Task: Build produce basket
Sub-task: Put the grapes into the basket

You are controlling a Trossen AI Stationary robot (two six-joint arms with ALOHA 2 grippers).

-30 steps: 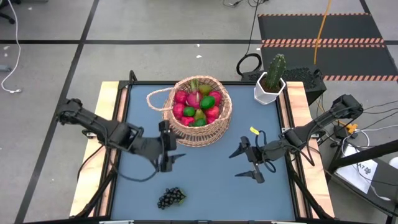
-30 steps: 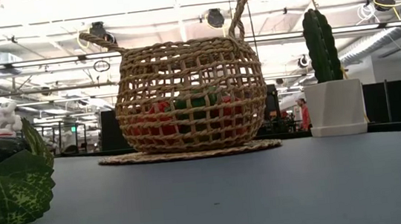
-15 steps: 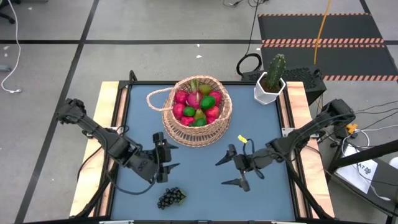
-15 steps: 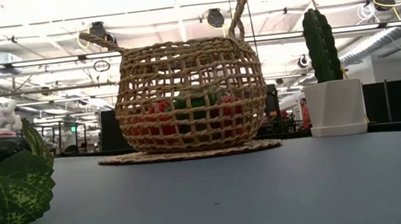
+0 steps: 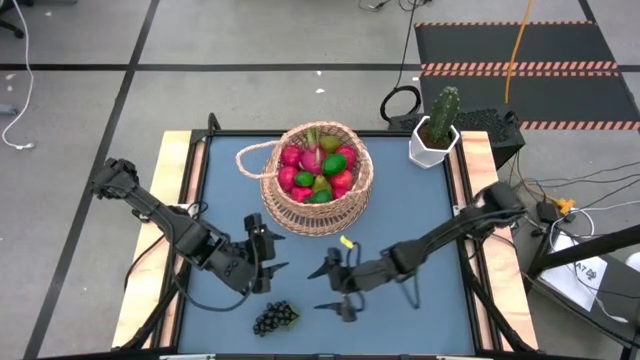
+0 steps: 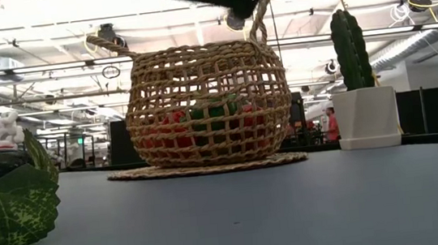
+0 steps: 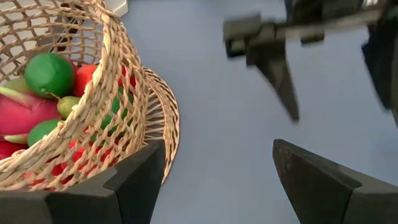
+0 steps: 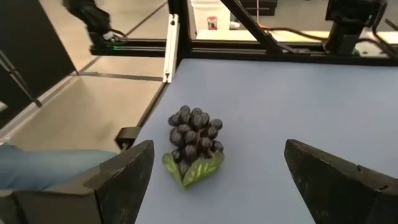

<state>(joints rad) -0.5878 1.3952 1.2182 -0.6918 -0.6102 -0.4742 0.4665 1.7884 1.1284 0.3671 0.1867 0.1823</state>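
Fruit fills the basket (image 5: pixel 318 180) at the table's far centre; only the grapes (image 5: pixel 274 318) remain, lying on the near edge, left of centre. My right gripper (image 5: pixel 334 288) reaches across well above the table, fingers spread wide and empty, near the grapes. My left gripper (image 5: pixel 262 263) waits open beside the basket.

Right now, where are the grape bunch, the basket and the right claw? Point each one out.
grape bunch (image 8: pixel 195 138): right wrist view, on the dark berries above the leaf.
basket (image 5: pixel 355 196): high view, on the woven side wall.
right claw (image 5: pixel 334 286): high view, midway between its open fingertips, just right of the grapes.
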